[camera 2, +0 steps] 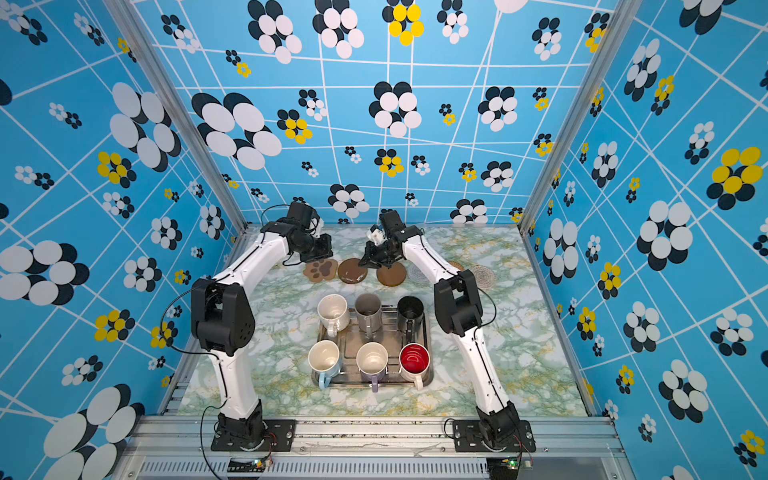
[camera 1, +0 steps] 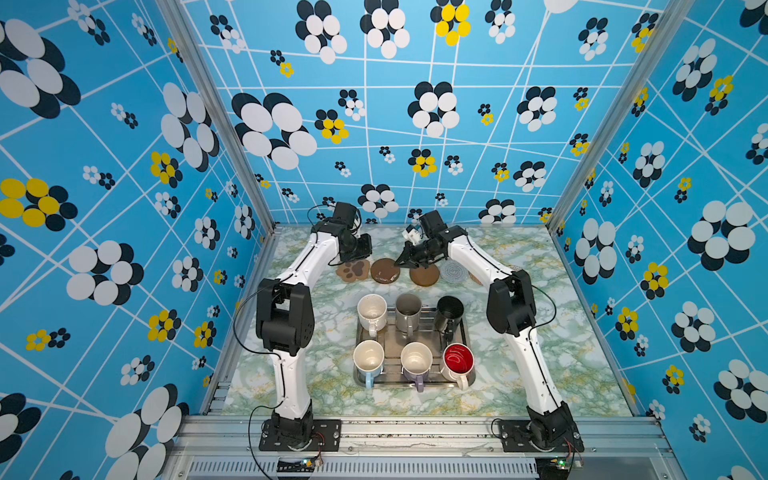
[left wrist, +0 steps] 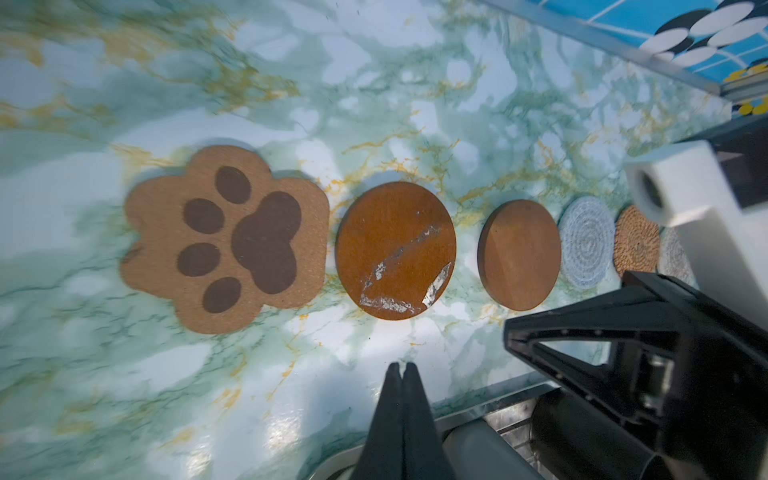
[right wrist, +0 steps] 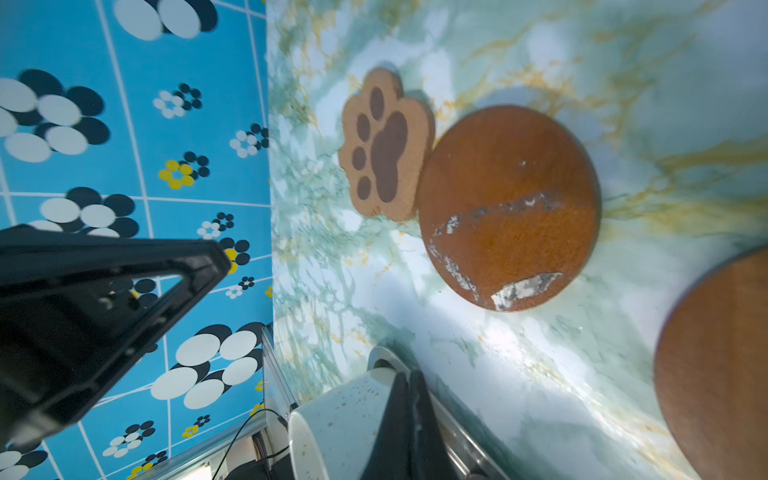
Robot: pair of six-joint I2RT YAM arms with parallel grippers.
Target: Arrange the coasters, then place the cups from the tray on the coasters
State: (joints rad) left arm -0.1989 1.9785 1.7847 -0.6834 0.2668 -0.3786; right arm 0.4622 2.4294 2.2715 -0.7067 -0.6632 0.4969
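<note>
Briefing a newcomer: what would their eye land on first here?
The loud blue flower-print walls all around. Then the red-lined mug at the near right corner of the tray, and the paw coaster at the left end of the coaster row behind it.

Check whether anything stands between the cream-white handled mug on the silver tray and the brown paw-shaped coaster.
Nothing on the table does: only bare marbled tabletop lies between the cream-white handled mug and the brown paw-shaped coaster. The shut left gripper hangs over that area.
</note>
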